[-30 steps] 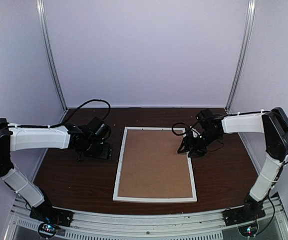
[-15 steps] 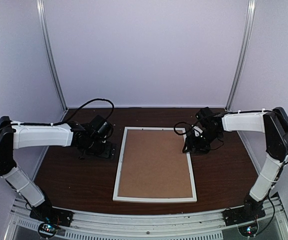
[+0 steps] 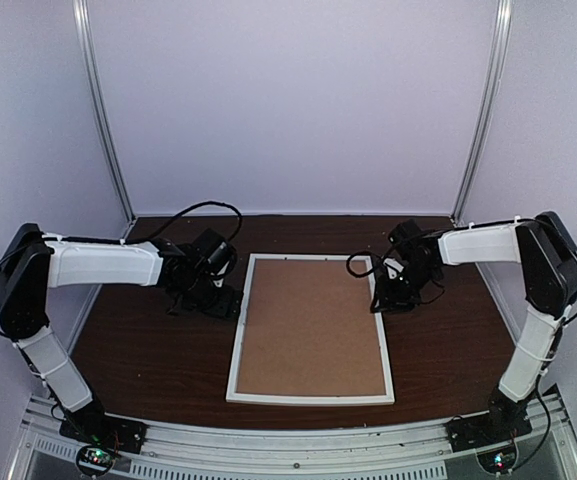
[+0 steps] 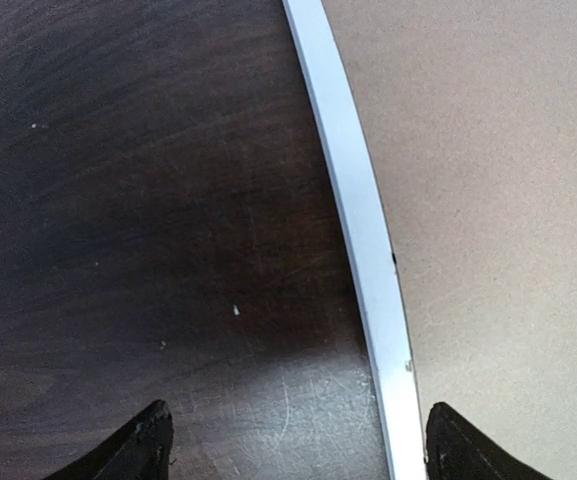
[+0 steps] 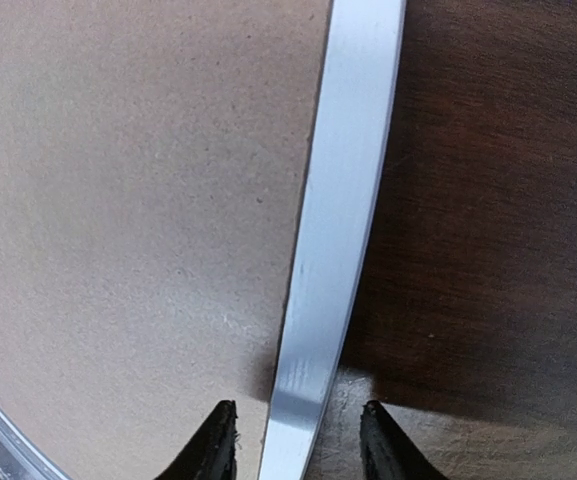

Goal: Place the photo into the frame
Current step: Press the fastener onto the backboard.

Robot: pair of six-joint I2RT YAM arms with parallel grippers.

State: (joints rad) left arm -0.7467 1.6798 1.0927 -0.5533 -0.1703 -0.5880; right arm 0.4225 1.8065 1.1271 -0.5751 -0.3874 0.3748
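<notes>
Overhead, the frame [image 3: 240, 340] lies flat on the table [image 3: 138, 350] with its brown backing board [image 3: 308, 320] facing up, and it sits between the two pincers. The left pincer [image 3: 223, 300] is low at one long rail and the right pincer [image 3: 383, 300] low at the other, roughly opposite each other. That mirrored stance would suit lifting or turning the frame from both sides, I judge. The photo shows in no view, and whether it lies under the board cannot be told.

From the left wrist, the left pincer [image 4: 298, 450] is spread wide and holds nothing. The frame [image 4: 353, 200] runs its white rail ahead between the tips, nearer the tip on the board side, with bare table ahead of the other.

From the right wrist, the right pincer [image 5: 300, 440] is half-spread and straddles the frame [image 5: 343, 200] at its rail, one tip on the board side, one on the table side. A sliver of gap shows each side, so it looks poised around the rail and not yet pinching.
</notes>
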